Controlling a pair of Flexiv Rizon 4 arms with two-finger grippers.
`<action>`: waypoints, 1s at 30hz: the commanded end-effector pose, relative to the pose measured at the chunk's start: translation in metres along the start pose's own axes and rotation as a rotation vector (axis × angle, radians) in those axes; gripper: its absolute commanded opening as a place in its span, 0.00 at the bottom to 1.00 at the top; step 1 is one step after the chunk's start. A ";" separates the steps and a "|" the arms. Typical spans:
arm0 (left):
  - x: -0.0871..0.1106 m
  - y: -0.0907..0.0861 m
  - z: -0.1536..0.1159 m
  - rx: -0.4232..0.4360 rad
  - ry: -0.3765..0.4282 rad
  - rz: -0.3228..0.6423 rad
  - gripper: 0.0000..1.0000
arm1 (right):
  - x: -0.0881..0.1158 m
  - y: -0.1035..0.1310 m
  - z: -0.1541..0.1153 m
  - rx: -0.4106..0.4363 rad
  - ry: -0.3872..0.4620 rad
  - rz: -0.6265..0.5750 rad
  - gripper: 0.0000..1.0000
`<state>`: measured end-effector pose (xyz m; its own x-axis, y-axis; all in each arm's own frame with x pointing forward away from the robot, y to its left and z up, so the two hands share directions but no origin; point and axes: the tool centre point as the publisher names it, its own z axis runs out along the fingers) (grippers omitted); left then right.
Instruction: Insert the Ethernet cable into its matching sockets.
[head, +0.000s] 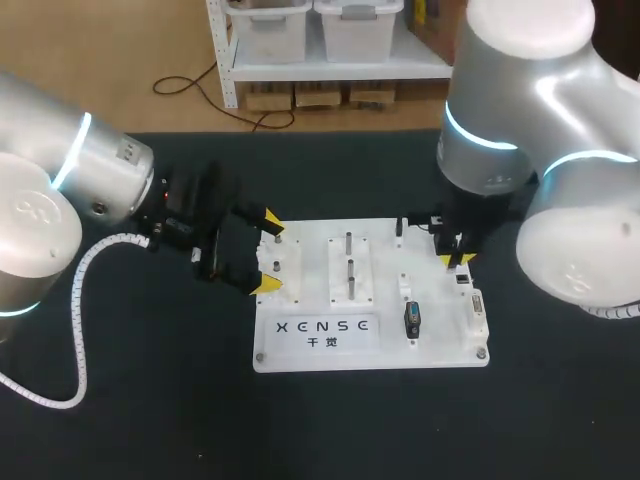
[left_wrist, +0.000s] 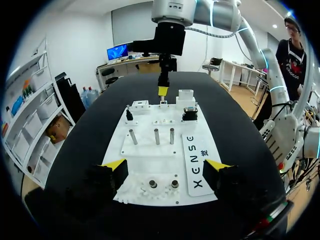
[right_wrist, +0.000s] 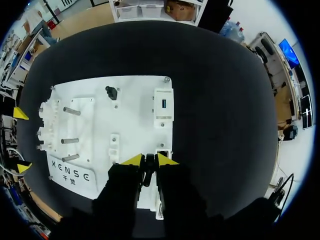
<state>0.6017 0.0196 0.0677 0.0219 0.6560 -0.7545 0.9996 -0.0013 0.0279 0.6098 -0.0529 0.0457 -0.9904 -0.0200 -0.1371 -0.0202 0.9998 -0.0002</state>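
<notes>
A white board (head: 440, 345) of sockets lies mid-table. My right gripper (head: 456, 260) hangs over its right side, shut on a small dark Ethernet plug (right_wrist: 148, 167) pinched between the yellow tips (right_wrist: 148, 160). A small white socket block (right_wrist: 162, 150) sits on the board just ahead of those tips. My left gripper (head: 267, 255) is open at the board's left end, one finger on each side of that end (left_wrist: 166, 165), touching nothing that I can see. From the left wrist the right gripper (left_wrist: 162, 91) shows at the board's far end.
Upright metal pegs (head: 349, 265) stand at the board's middle. A black connector (head: 412, 320) sits right of the lettering. A white block with a blue port (right_wrist: 163, 103) lies farther ahead of the right gripper. Small gears (left_wrist: 162, 185) are between my left fingers.
</notes>
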 end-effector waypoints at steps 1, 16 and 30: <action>0.001 0.001 0.001 0.001 0.000 0.001 1.00 | 0.003 -0.007 0.002 -0.005 -0.001 0.007 0.00; 0.001 0.001 0.001 0.001 0.000 0.001 1.00 | 0.006 -0.014 0.012 -0.015 0.012 0.008 0.00; 0.001 0.001 0.001 0.001 0.000 0.001 1.00 | 0.001 -0.019 0.017 -0.015 0.013 -0.003 0.00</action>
<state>0.6017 0.0196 0.0677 0.0219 0.6560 -0.7545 0.9996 -0.0013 0.0279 0.6105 -0.0707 0.0298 -0.9920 -0.0230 -0.1245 -0.0246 0.9996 0.0118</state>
